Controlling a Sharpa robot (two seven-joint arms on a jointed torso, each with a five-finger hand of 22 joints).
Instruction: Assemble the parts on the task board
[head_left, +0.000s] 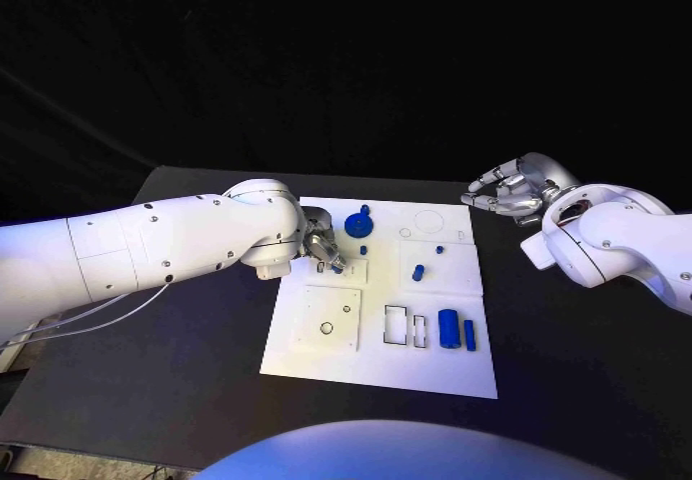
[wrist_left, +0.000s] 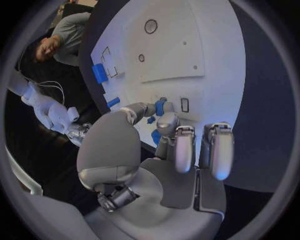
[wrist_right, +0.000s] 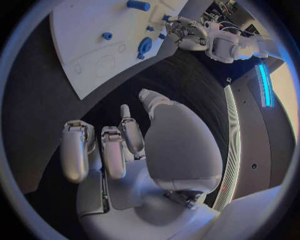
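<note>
Pinching a small blue part (wrist_left: 160, 106) between thumb and fingertip, the left hand (head_left: 320, 248) sits over the far-left quarter of the task board (head_left: 378, 365), its other fingers held straight and clear of the part; in the left wrist view the part looks upright in the pinch, though whether its lower end touches the plate cannot be told; just beside the fingertips lie a slim rectangular slot (wrist_left: 184, 104) and a very small blue piece (wrist_left: 150, 120), and a little beyond the hand stands a round blue knob-like part (head_left: 359, 221); farther off across the board are a short blue peg (head_left: 418, 271), two outlined rectangular recesses (head_left: 404, 327), and a pair of blue cylinders (head_left: 456, 329) lying side by side; a raised square panel with a small hole (head_left: 327, 327) lies nearer the robot than the hand; the right hand (head_left: 508, 190) hovers off the board's far right corner, well apart from every part, its fingers loosely curled with nothing between them, so it reads as empty and open; judging from this, the likely step is seating the pinched part into a slot by the fingertips; the risk is that a thin part in so light a pinch tilts or slips as it meets the slot's edge, jamming askew or dropping flat; the close-lying small piece could also be nudged by the spare fingers if the hand lowers off line.
</note>
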